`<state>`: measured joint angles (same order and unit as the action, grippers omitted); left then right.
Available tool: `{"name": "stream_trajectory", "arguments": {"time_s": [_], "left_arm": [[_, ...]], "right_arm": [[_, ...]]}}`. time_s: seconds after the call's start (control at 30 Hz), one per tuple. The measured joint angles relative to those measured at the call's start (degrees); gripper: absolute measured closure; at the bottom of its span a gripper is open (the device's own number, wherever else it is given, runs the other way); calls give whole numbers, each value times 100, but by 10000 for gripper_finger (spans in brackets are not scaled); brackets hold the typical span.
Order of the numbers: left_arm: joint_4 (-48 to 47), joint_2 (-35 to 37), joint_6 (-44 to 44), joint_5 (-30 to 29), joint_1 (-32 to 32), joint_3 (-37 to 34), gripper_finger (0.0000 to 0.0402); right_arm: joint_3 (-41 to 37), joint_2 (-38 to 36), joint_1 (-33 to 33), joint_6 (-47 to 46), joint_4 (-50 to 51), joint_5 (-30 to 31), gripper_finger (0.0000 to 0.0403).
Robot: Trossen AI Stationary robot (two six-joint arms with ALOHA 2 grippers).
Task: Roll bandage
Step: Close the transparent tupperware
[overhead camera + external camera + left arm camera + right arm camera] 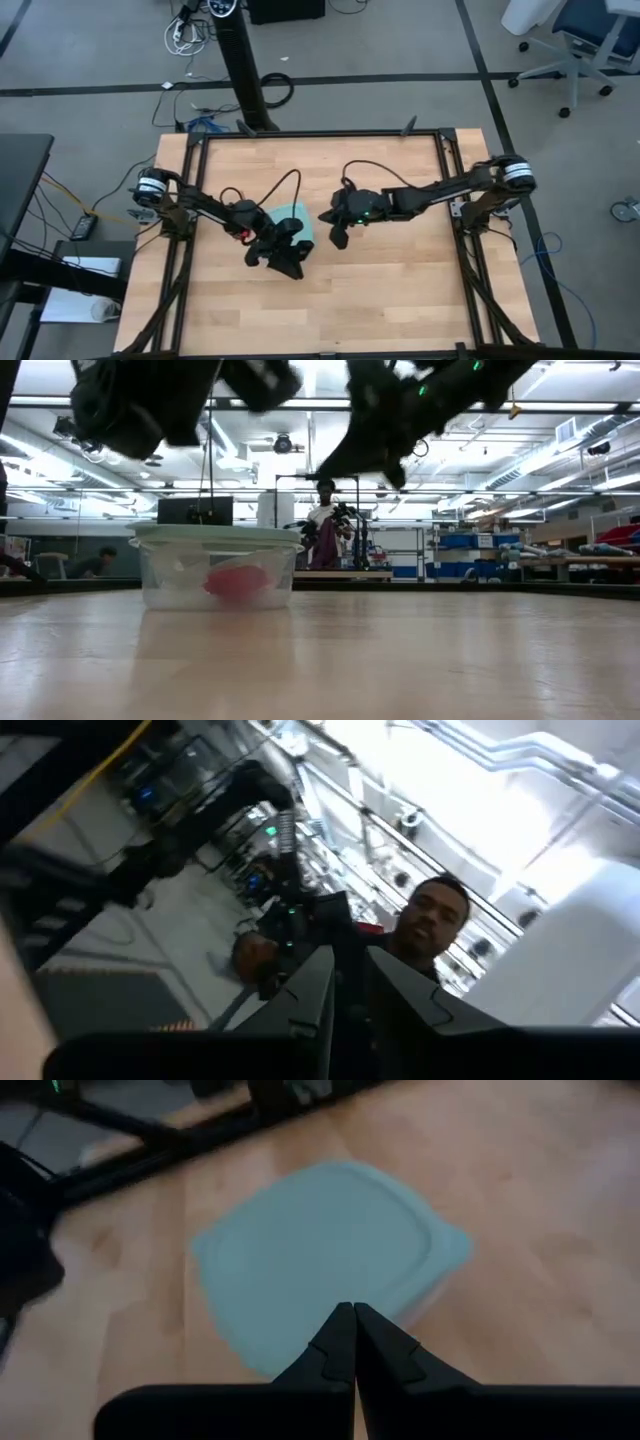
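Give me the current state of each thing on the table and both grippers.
Container: upright on the table, light-blue lid on.
Bandage: red bundle inside the container.
Left gripper: raised, pointing up, fingers slightly apart, holding nothing visible.
Right gripper: shut, empty, above the lid.

I see the light-blue square plastic container (296, 214) sitting lidded on the wooden surface (400, 290), near its middle. Inside the container, resting on its floor, lies the small red bandage roll (237, 581). My left hand (283, 257) hangs just in front of the container, toward the surface's near edge, raised clear of the wood and tilted upward. My right hand (338, 236) hovers just to the right of the container, above the surface, pointing down toward the lid. Beyond the surface's far edge, behind the container, a person (326, 532) stands in the room.
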<state>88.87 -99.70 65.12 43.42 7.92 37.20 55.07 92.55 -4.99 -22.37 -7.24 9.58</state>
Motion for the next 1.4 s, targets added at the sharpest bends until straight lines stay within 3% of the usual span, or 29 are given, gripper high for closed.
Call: {"name": "stream_trajectory", "arguments": {"time_s": [0.2,0.4,0.5,0.63,0.73,0.9,1.0,1.17,1.3,1.4], "left_arm": [[-172,-4,99,17,110,909,337],[-604,-4,-174,-23,110,1612,337],[-985,-4,-318,-23,110,1886,337],[-2486,0,-898,278,251,2127,337],[-4358,0,-1774,-16,488,2221,341],[-8222,-8,-3263,-1482,769,2603,359],[-10013,-11,-3754,-2800,946,3022,374],[-11576,-11,-4259,-5046,1390,3917,393],[-12489,4,-4327,-6234,1767,4600,395],[-13560,7,-3619,-6851,1922,4832,396]], "right_arm": [[7,-1002,-409,-53,1092,527,403],[7,-1865,-957,-564,2523,1775,403],[7,-2065,-1119,-696,2740,1989,403],[7,-2076,-1211,-623,2969,2022,403],[6,-2038,-1222,-603,3279,2094,403],[0,-2032,-1220,-651,3551,2229,403],[0,-2032,-1220,-654,3544,2285,403],[0,-2032,-1211,-651,3537,2343,403],[0,-2032,-1211,-654,3535,2361,403],[0,-2032,-1216,-728,3522,2364,403]]}}
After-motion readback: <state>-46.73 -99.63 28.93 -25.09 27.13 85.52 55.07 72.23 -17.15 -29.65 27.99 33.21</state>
